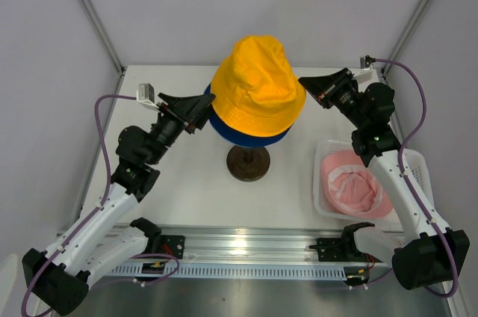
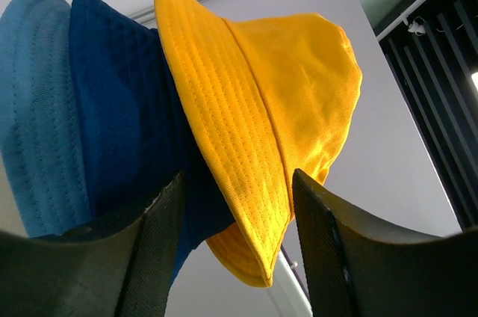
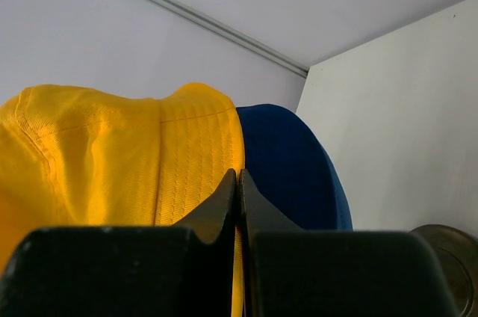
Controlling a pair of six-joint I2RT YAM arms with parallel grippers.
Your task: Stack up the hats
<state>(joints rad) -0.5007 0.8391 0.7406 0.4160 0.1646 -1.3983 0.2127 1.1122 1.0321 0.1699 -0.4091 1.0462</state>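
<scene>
Left end effector (image 1: pixel 203 111), fingers spread, sits at 9 o'clock of the hat stack; in its wrist view the yellow hat (image 1: pixel 258 85) hangs its brim edge between the parted fingers, unpinched. Right end effector (image 1: pixel 305 81), fingers pressed together, points at the yellow brim from 3 o'clock. Under the yellow hat sit the navy hat (image 1: pixel 246 137) and light blue hat (image 2: pixel 33 108), above a dark round base (image 1: pixel 249 162). The pink hat (image 1: pixel 351 186) lies in the white basket (image 1: pixel 418 164) at 4 o'clock on the tabletop (image 1: pixel 187 182)
</scene>
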